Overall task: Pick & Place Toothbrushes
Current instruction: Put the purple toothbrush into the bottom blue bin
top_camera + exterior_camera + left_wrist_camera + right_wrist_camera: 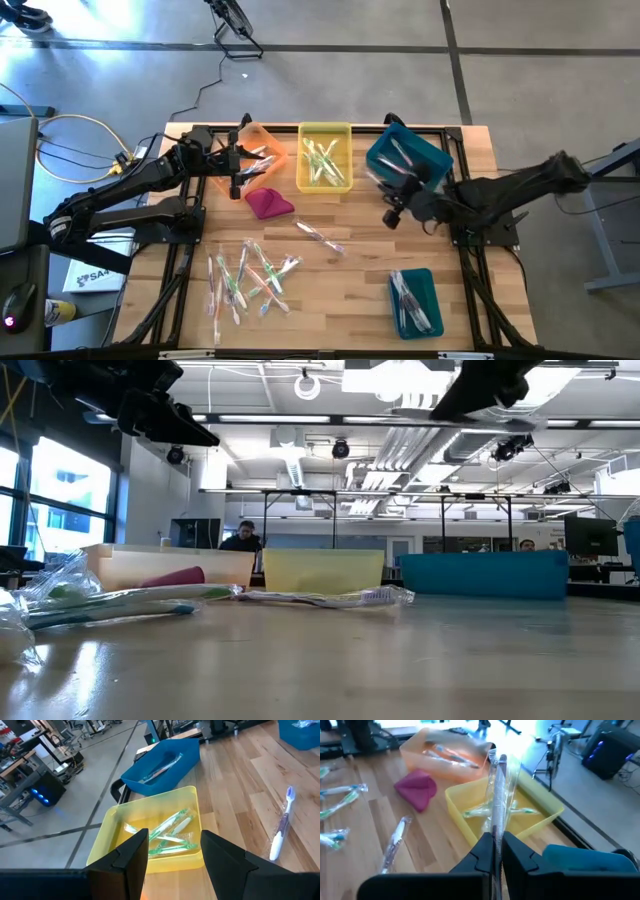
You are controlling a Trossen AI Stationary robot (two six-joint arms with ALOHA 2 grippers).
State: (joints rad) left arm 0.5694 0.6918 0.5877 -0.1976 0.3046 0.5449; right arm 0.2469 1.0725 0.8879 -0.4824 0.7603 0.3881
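Currently: right gripper (pixel 496 845) clamped on a wrapped toothbrush (pixel 497 795), raised at three o'clock of the yellow bin (pixel 325 155); carry squarely over the matching bin before releasing; left gripper (pixel 172 857) parted, empty.

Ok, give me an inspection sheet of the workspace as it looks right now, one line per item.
Surface: wooden table on a dark frame.
Job's things: loose wrapped toothbrushes heaped at the front left; one toothbrush lies alone mid-table; more lie in the orange bin, yellow bin and two teal bins.
Clutter: magenta cloth lump beside the orange bin.
Grippers: left gripper over the orange bin, jaws open, empty; right gripper near the rear teal bin, shut on a wrapped toothbrush.
Cables: yellow cable and black cable on the floor.
Surroundings: concrete floor; people at desks beyond the table.
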